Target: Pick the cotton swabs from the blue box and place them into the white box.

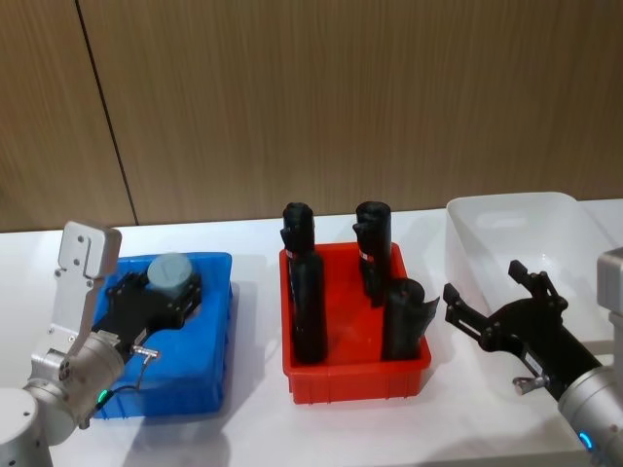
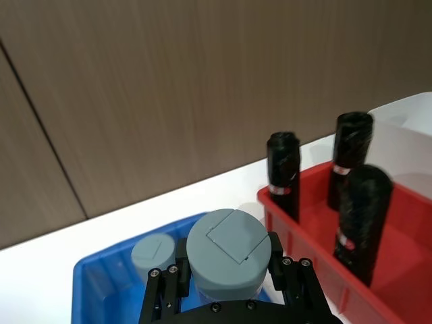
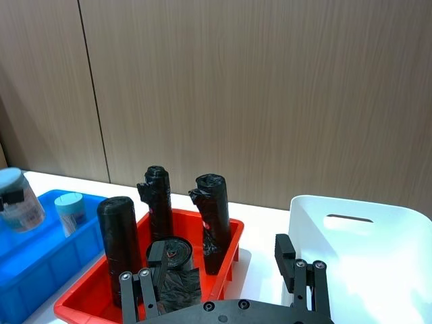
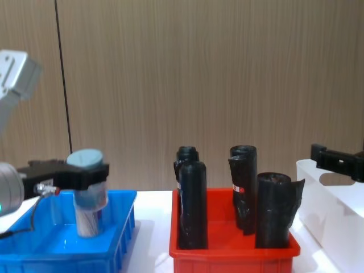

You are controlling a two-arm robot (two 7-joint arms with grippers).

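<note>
Pale blue plastic capped the jar of cotton swabs (image 4: 90,205) that we saw clamped in the left hand (image 1: 167,289). Its black fingers (image 2: 164,297) were closed on either side of the clear body, just under the round lid. White-tipped sticks and a label showed through the jar's side. The jar hung a little tilted over the blue box (image 1: 209,389). A second jar (image 2: 156,255) of the same kind stood close behind it in that box, free of the fingers.

Beside the blue box, with a narrow strip of bench between them, sat a red bin (image 1: 355,375) holding four black rolls (image 1: 310,306), all on end. Past the red bin stood the white box (image 1: 516,216), taller and faintly translucent, with an oval handle cutout in its wall. The right hand (image 1: 485,284) hovered at the near corner of the white box on the red bin's side, its fingers spread and holding nothing.

All three containers rested on a smooth white bench (image 1: 253,428). Behind it rose a wall (image 1: 341,97) of brown wood-grain panels, split by a thin dark seam.
</note>
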